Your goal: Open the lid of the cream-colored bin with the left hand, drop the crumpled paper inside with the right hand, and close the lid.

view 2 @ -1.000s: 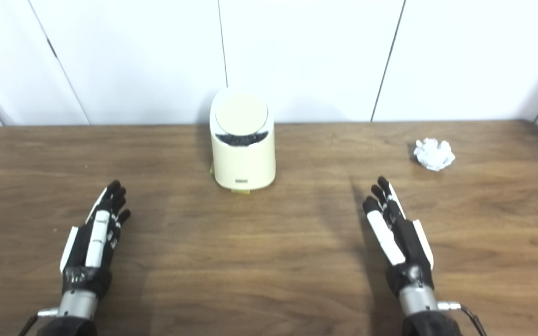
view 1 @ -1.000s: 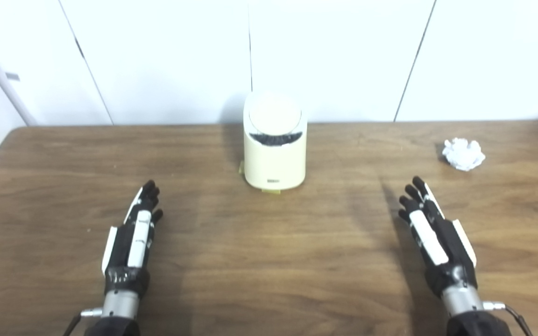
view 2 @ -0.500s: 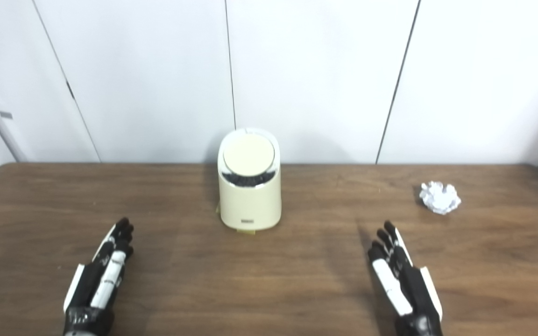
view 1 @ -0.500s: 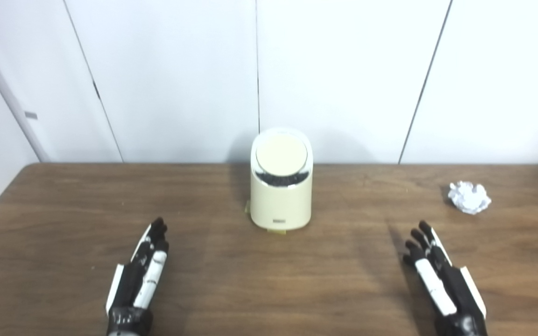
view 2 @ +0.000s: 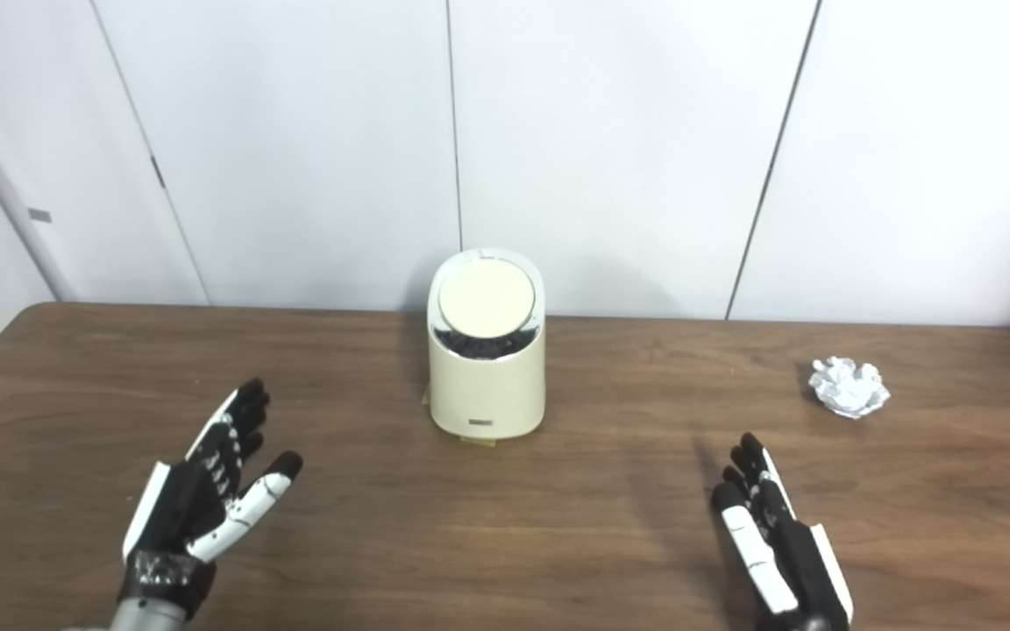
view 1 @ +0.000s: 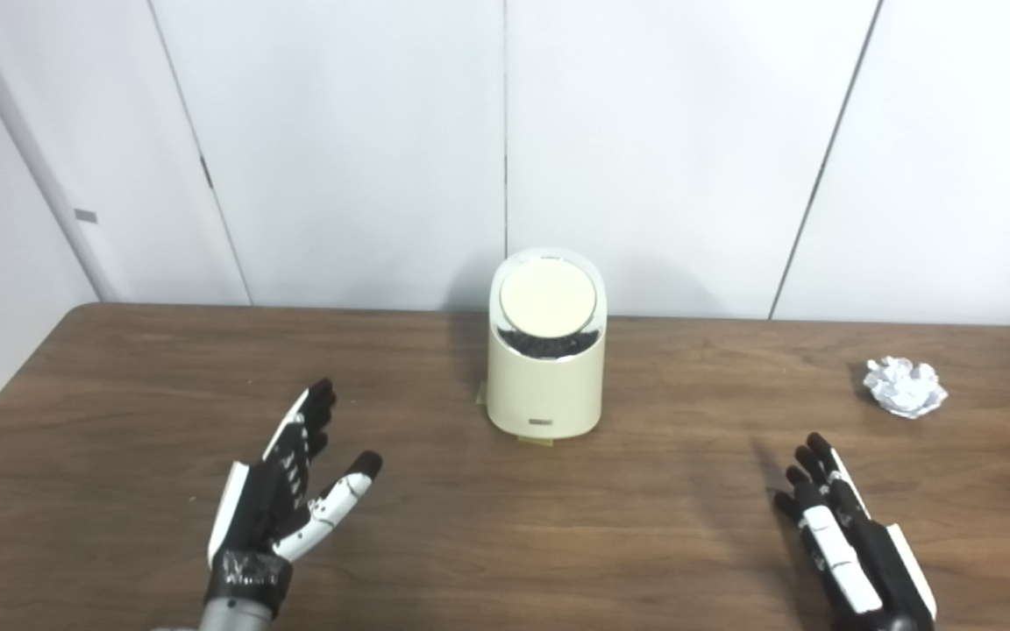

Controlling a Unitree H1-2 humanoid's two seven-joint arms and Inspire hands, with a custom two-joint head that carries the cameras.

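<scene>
Both hands hovering empty over the wooden table (view 1: 119, 368)

The left hand (view 1: 281, 499) is spreading its fingers and thumb near-left of the cream-colored bin (view 1: 545, 350), whose round lid (view 1: 548, 297) is sitting closed. The right hand (view 1: 856, 548) is hovering, fingers extended, with the crumpled paper (view 1: 904, 386) resting far right.

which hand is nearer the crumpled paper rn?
Right. The right hand hovers open, near-left of the crumpled paper; the left hand is across the table, near-left of the bin.

Two head cameras side by side look down across the table (view 1: 435, 535); views largely overlap.
</scene>
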